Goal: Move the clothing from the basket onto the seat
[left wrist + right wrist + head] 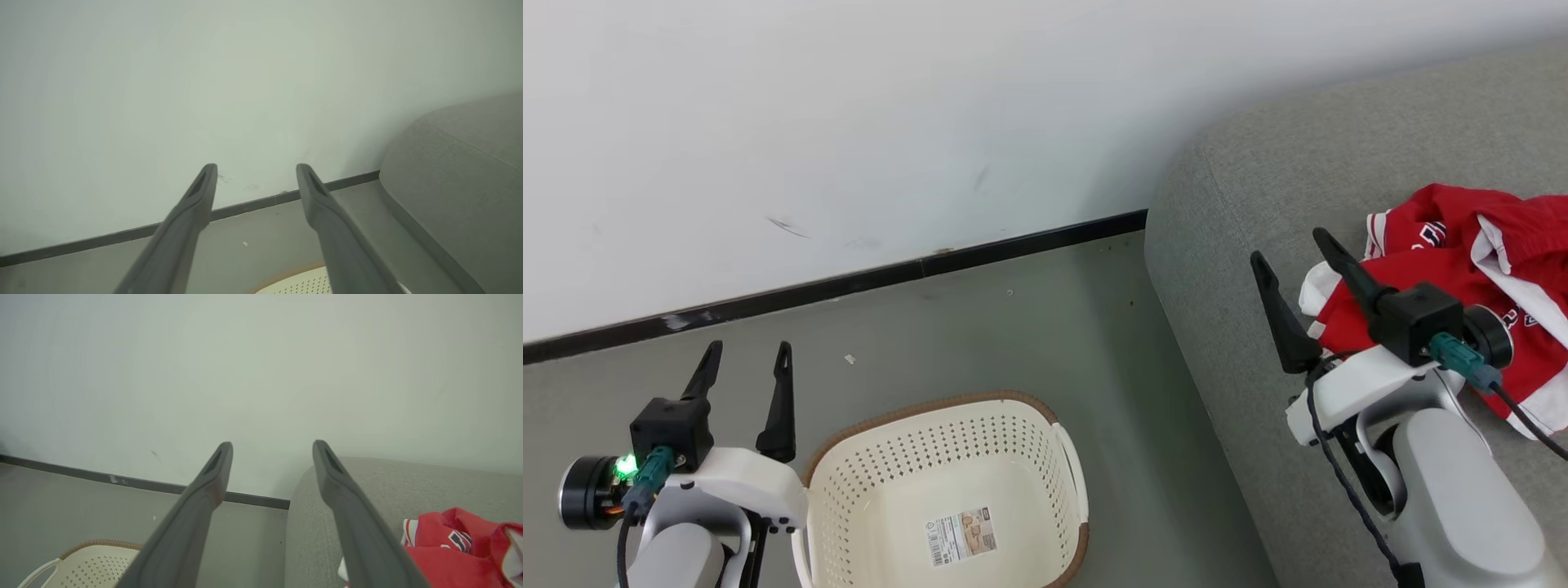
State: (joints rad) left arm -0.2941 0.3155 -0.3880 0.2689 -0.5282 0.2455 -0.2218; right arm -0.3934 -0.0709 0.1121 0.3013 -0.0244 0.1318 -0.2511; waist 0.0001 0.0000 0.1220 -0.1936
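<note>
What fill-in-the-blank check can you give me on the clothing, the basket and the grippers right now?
1. The red clothing lies on the grey ____, not in the basket.
2. On the basket's inside bottom sits a paper ____.
3. The left gripper and the right gripper both stand ____.
Missing words: seat; label; open.

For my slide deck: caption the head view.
Red clothing lies on the grey seat; basket stands on the floor, left gripper and right gripper open.

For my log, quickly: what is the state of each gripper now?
Left gripper: open, holding nothing.
Right gripper: open, holding nothing; the red sports clothing lies on the grey sofa.
</note>
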